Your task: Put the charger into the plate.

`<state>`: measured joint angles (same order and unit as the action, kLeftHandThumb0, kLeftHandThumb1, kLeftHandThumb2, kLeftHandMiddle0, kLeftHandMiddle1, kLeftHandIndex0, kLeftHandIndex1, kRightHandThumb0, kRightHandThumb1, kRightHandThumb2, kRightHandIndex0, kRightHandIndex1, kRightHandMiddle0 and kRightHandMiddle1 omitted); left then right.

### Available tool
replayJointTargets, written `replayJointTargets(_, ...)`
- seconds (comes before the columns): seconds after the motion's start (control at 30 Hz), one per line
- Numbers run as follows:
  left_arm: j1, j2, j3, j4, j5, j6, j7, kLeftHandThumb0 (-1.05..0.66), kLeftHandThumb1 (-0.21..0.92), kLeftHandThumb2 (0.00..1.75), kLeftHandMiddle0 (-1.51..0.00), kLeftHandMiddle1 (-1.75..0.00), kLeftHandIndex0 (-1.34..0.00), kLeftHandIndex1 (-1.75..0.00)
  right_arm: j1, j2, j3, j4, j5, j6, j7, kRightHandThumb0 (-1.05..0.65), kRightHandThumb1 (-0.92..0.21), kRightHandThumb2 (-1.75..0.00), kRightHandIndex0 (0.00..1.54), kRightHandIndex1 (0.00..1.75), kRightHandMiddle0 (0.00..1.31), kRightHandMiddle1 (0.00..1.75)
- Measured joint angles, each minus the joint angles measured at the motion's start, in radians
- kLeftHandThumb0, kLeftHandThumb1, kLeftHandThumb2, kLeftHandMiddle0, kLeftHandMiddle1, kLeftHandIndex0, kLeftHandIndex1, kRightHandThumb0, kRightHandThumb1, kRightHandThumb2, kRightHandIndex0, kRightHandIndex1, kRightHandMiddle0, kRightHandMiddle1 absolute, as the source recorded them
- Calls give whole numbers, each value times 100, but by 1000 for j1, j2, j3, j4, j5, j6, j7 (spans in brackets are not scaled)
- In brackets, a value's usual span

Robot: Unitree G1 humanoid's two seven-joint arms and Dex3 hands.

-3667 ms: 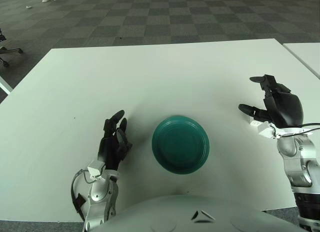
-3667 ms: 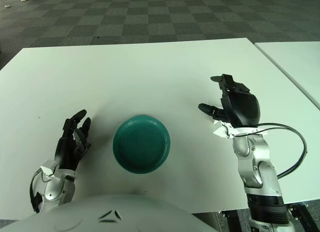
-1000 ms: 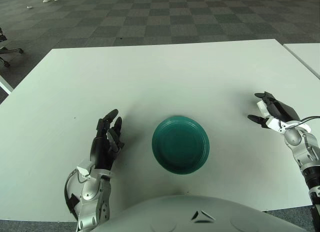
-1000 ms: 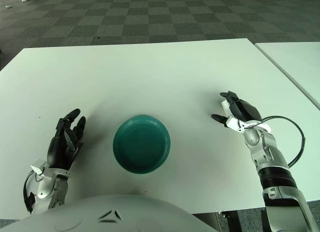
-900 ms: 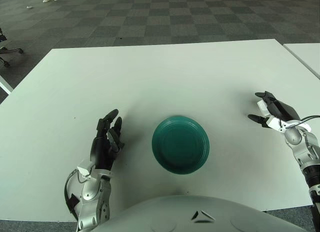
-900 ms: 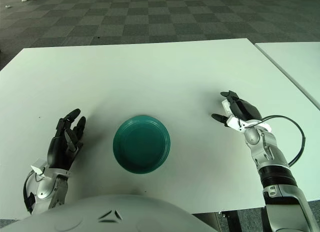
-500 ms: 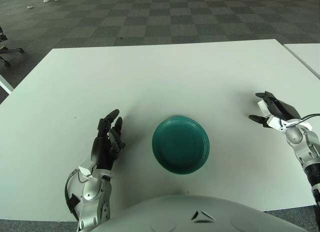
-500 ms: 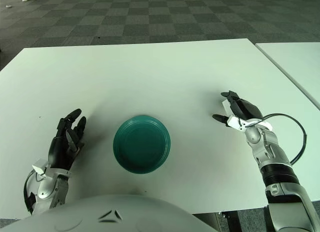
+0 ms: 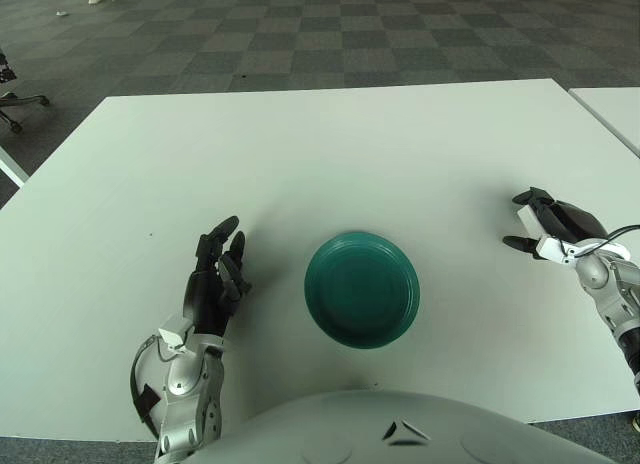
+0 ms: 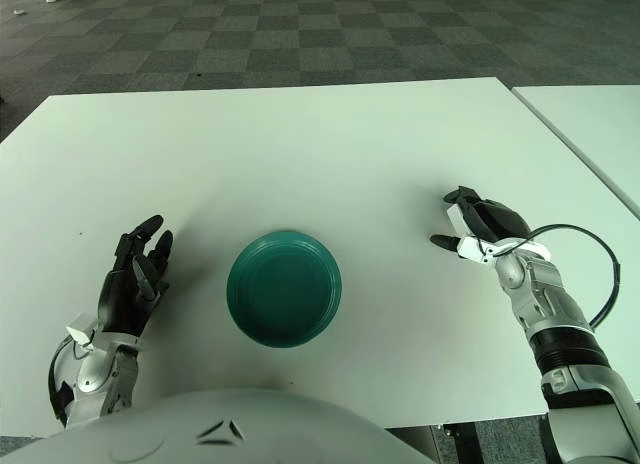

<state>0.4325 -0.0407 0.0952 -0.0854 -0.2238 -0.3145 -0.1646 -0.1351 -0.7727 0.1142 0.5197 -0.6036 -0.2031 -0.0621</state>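
Holding the small white charger (image 10: 459, 224) w/ curled fingers, your right hand (image 10: 482, 229) has dropped low and drifted right, away from the green plate (image 10: 284, 287) at near centre, so swing it left; left hand (image 10: 134, 281) idles, fingers loose.

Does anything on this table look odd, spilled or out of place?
Nothing is spilled or broken. The green plate sits flat and empty mid-table, left hand open beside it. The right hand is curled around something small and white, probably the charger.

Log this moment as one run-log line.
plate: empty, centre | charger: gripped in right hand, right of plate | left hand: idle, open
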Motion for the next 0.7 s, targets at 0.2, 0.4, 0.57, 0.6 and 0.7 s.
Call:
replayJointTargets(0.2, -9, 0, 2, 7, 1, 0, 0, -89, 92, 100, -32, -1, 0, -79, -11, -12, 17, 47, -20, -71, -92, -69, -92, -54, 75, 167, 61, 173)
replayJointTargets(0.4, -25, 0, 7, 19, 1, 0, 1, -89, 92, 100, -32, -1, 0, -79, -22, -16, 38, 109, -40, -139, -196, -64, -92, -61, 96, 174, 85, 174)
replayJointTargets(0.57, -34, 0, 11, 27, 1, 1, 1, -89, 92, 100, -32, -1, 0, -79, -22, -16, 41, 143, -36, -179, -244, -59, -92, -63, 105, 175, 93, 175)
replayJointTargets(0.6, -36, 0, 12, 28, 1, 1, 1, -89, 92, 100, -32, -1, 0, -79, -23, -15, 42, 149, -36, -187, -251, -57, -92, -63, 109, 175, 94, 175)
replayJointTargets(0.7, -41, 0, 14, 33, 1, 0, 1, -89, 92, 100, -32, -1, 0, -79, -25, -15, 45, 171, -37, -220, -285, -53, -92, -64, 116, 175, 98, 175)
